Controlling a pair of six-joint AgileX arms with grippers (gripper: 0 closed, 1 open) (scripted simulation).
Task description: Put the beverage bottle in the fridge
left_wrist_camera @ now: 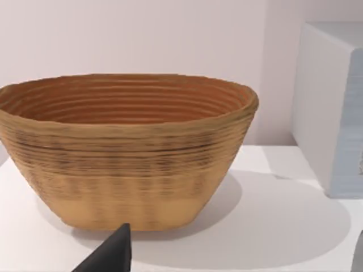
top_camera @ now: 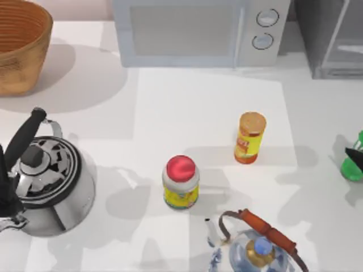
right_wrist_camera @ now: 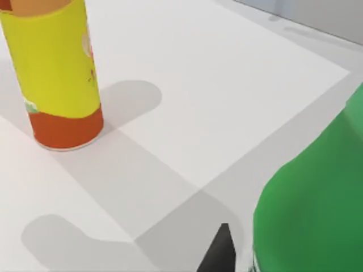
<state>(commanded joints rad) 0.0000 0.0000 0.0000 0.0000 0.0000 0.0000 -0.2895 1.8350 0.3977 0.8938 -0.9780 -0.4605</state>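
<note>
Beverage bottle [top_camera: 354, 165] stands at the right edge of the tabletop, bright green, with the right gripper [top_camera: 357, 153] right at it; one dark finger [top_camera: 354, 154] crosses its side. In the right wrist view the green body [right_wrist_camera: 317, 198] looms very close, with a dark fingertip [right_wrist_camera: 218, 252] just beside it, so the step in hand looks like closing on the bottle. Whether the jaws have shut on it I cannot tell.

To do this well, the grip should sit square on the body rather than the neck, and be firm before any lift, since a smooth plastic bottle can twist or slip. The fridge [top_camera: 332, 37] stands at the far right corner of the tabletop, beside the microwave [top_camera: 198, 31]; its glass door looks closed, which would have to be dealt with first. The orange-capped bottle [top_camera: 249, 137] is well apart towards the middle, so a straight lift should clear it.

The left gripper [left_wrist_camera: 110, 255] hangs by the wicker basket [left_wrist_camera: 125, 150] at the far left corner, idle.
</note>
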